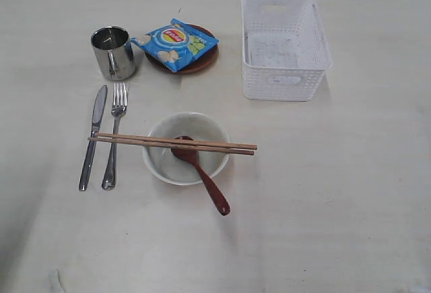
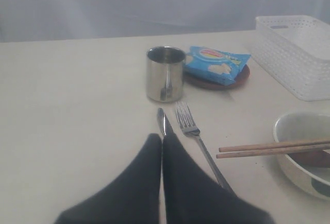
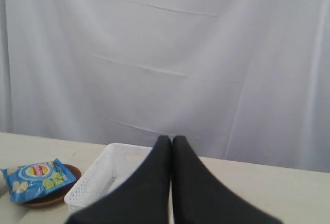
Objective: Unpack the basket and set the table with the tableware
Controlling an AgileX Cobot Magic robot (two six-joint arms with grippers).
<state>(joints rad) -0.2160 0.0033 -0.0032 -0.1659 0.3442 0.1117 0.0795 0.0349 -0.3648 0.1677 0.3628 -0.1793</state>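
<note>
The white basket (image 1: 279, 84) stands empty at the back right of the table (image 1: 337, 192). The steel cup (image 1: 113, 52) stands at the back left, beside a brown plate (image 1: 195, 67). Knife (image 1: 93, 137) and fork (image 1: 114, 145) lie side by side left of the off-white bowl (image 1: 156, 167). Two chopsticks (image 1: 175, 143) rest across the bowl, and the dark spoon (image 1: 202, 175) leans in it. No gripper shows in the exterior view. My left gripper (image 2: 162, 137) is shut and empty, with the knife (image 2: 161, 120) showing just past its tips. My right gripper (image 3: 171, 139) is shut and empty, raised, facing the basket (image 3: 90, 183).
A blue crisp packet (image 1: 174, 44) lies on the brown plate. A white curtain (image 3: 165, 54) hangs behind the table's far edge.
</note>
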